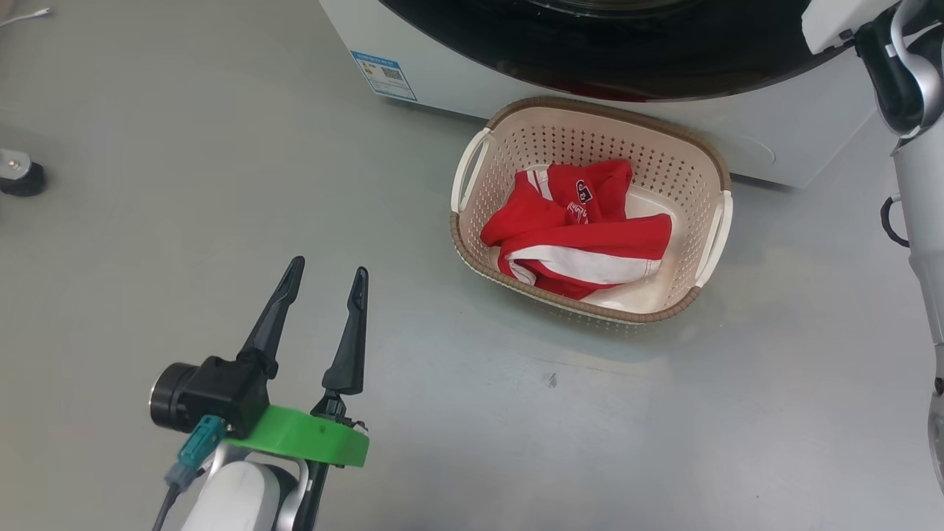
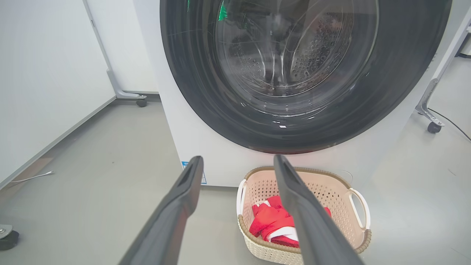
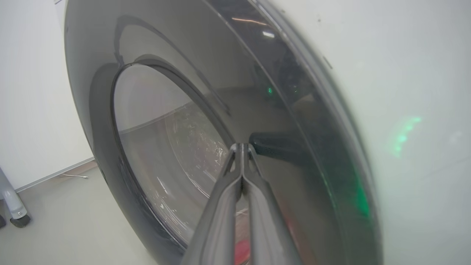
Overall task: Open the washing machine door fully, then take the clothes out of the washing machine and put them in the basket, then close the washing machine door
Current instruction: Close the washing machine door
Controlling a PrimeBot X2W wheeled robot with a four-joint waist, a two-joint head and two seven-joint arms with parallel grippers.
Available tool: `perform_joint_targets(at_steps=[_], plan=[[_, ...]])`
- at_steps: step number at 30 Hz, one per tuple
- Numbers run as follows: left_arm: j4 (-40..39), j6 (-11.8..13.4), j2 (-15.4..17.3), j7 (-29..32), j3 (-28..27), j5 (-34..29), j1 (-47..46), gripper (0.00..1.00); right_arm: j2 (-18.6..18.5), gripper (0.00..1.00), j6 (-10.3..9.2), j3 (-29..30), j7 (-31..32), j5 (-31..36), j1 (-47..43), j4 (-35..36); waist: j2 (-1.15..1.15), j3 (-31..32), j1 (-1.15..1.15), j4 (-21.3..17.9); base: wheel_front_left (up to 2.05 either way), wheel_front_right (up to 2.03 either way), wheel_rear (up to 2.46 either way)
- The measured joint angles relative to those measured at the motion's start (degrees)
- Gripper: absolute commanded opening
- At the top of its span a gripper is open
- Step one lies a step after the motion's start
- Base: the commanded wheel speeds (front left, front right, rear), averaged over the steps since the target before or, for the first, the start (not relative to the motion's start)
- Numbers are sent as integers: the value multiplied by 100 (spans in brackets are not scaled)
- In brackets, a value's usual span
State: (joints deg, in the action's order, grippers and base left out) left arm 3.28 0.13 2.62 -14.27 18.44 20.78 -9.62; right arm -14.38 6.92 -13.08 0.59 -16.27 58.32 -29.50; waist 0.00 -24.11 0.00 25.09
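The washing machine (image 2: pixel 191 140) stands big and white, facing us. The washing machine door (image 2: pixel 206 92) sits flat against its front, the black ring flush with the white panel, and the steel drum shows through the clear bowl. Looks shut!

Down on the grey floor (image 1: pixel 221 184), the basket (image 1: pixel 664 155) sits just in front of the machine, right under the door's lower edge. In the head view its long axis runs left to right, slanting a little toward the lower right, with a handle at each short end and the open top facing up.

Inside it are the clothes (image 1: pixel 575 236), a crumpled red heap. The broad white stripe lies roughly along the basket's length and the printed badge faces up.

The left hand (image 1: pixel 329 267) hangs over bare floor, left of the basket and well apart from it. Its fingers are spread wide, pointing at the machine, holding nothing.

The right hand (image 3: pixel 241 146) is pinched fully together and empty. Its tips are at the door's glossy black ring beside the glass bowl, meeting their own reflection. Touching or a hair off, I cannot tell.
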Motion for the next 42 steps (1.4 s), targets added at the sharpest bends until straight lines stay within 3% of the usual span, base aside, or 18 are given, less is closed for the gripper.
perform_joint_targets(at_steps=[10, 19, 36, 39, 41, 42], plan=[[151, -25, -12, -1, 13, 40, -103, 100, 49, 0, -1, 74, -252, -92, 99, -428, 0, 41, 0, 34, 0, 0, 0], [233, -25, -16, -2, -26, 40, -113, 100, 154, 0, 0, -286, -541, -71, 22, -626, 0, 190, 0, -48, 0, 0, 0], [359, -15, 11, -11, -207, -80, -98, 100, 498, 0, 5, -377, -1354, -369, -1560, -538, 0, 655, 0, -425, 0, 0, 0], [387, -15, 24, -16, -209, -80, -91, 100, 534, 40, 5, -360, -1388, -441, -1902, -543, 0, 758, 0, -513, 0, 0, 0], [405, -15, 37, -16, -225, -80, -77, 100, 559, 98, 5, -332, -1405, -489, -2102, -539, 0, 831, 0, -574, 0, 0, 0], [421, -15, 49, -16, -232, -80, -62, 100, 572, 98, 5, -310, -1410, -499, -2186, -541, 0, 868, 0, -604, 0, 0, 0]])
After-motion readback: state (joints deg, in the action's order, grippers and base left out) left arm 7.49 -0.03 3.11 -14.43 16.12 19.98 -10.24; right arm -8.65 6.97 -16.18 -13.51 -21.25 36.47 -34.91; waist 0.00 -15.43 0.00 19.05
